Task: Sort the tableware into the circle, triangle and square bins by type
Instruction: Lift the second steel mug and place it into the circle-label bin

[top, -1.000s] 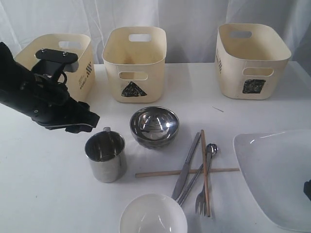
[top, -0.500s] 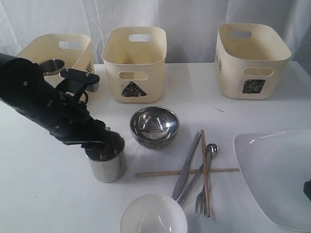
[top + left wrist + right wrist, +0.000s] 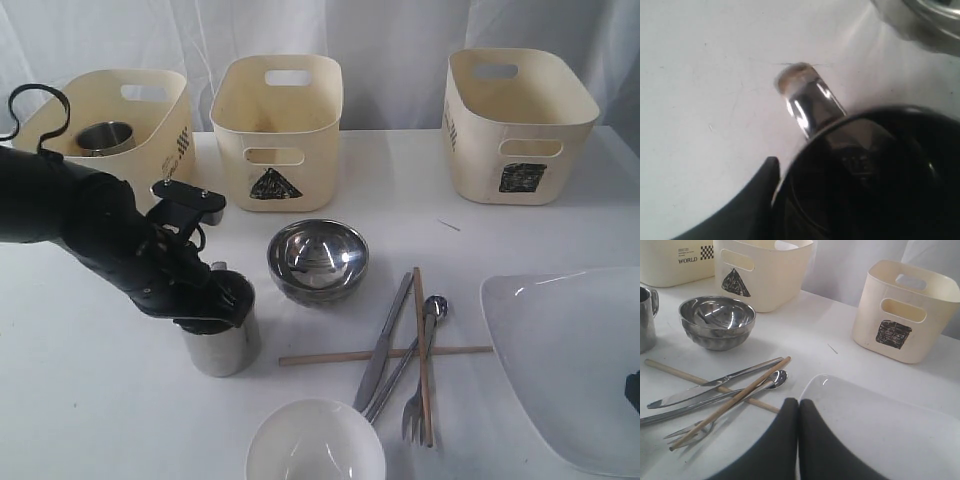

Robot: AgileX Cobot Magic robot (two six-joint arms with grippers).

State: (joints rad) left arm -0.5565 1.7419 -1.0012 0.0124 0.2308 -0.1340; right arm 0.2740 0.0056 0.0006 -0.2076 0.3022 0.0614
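My left gripper [image 3: 222, 300] is lowered onto a steel mug [image 3: 222, 350]. One finger [image 3: 762, 185] is just outside the rim beside the handle [image 3: 807, 97]. The other finger is hidden in the dark inside, and the jaws stand apart. A second mug [image 3: 105, 137] sits in the left tub [image 3: 165, 110], whose mark I cannot see. The triangle bin [image 3: 280, 110] and square bin [image 3: 520, 120] stand at the back. My right gripper [image 3: 799, 402] is shut and empty over the white plate's [image 3: 880, 430] edge.
A steel bowl [image 3: 318, 260] sits right of the mug, and a white bowl [image 3: 315, 445] is at the front edge. Knife, spoon and fork [image 3: 385, 345] lie crossed with two chopsticks [image 3: 421, 340] between the bowls and the plate [image 3: 570, 360].
My left arm swung from near the left tub down to the mug on the table, and its fingers now straddle the rim. A mug now shows in the left tub. The right arm has not moved.
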